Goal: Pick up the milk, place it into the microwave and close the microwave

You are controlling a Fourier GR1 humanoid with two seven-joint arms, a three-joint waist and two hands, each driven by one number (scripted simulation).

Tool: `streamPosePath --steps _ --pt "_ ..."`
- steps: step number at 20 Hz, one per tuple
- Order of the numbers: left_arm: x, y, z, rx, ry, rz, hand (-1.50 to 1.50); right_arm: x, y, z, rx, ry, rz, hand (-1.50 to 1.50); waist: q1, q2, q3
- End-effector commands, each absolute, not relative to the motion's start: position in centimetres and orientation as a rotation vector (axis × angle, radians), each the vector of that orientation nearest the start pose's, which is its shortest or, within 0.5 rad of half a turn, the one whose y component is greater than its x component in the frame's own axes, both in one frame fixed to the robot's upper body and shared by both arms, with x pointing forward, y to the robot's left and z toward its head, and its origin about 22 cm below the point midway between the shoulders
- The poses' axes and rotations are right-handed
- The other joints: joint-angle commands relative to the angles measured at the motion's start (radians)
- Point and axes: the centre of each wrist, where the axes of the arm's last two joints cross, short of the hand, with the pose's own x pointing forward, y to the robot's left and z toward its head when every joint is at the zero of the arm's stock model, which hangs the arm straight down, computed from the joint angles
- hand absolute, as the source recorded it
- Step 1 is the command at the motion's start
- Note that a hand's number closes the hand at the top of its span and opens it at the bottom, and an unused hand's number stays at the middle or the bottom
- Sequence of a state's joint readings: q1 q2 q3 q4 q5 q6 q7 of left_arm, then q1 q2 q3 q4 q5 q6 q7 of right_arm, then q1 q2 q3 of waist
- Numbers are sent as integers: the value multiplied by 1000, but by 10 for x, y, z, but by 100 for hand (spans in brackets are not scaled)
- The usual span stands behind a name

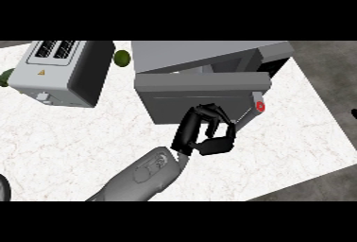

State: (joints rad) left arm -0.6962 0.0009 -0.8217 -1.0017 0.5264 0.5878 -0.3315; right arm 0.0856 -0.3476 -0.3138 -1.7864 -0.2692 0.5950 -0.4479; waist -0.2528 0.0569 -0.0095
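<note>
Far left on white marbled counter (63, 142): grey toaster (59, 71), slots up. Green round things at toaster's left edge (5, 76) and just right of it (122, 57).

Centre, far: grey microwave (209, 54); door (202, 97) swung partway, red button (260, 107) at right end.

One hand (202, 134) only, at door's near face, from grey forearm (143, 177) rising from near edge; left or right not determinable. Fingers curled, thumb below, nothing visible between.

Milk not visible anywhere.

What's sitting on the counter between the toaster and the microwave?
In the head view, a small green round thing lies near the back between the toaster and the microwave; otherwise it's bare white counter.
</note>
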Motion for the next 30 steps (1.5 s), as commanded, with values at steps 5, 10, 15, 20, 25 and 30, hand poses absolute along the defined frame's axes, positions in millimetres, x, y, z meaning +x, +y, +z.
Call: streamPosePath --steps 5,10,15,20,25,30 --pt "332 12 34 -215 -1767 -226 150 216 -373 108 241 -2175 457 -150 -32 13 2" --pt "346 15 42 -219 -1790 -166 150 220 -378 116 238 -2172 470 -150 -40 25 2" --pt "349 13 47 -253 -1816 -126 150 225 -384 127 225 -2178 473 -150 -38 27 3" --pt "350 12 48 -276 -1833 -106 150 230 -386 134 237 -2184 469 -150 -42 32 3" --pt "352 15 42 -263 -1840 -94 150 231 -399 143 202 -2192 455 -150 -49 32 6" --pt "353 14 43 -279 -1850 -81 150 235 -406 156 168 -2194 481 -150 -45 35 5"
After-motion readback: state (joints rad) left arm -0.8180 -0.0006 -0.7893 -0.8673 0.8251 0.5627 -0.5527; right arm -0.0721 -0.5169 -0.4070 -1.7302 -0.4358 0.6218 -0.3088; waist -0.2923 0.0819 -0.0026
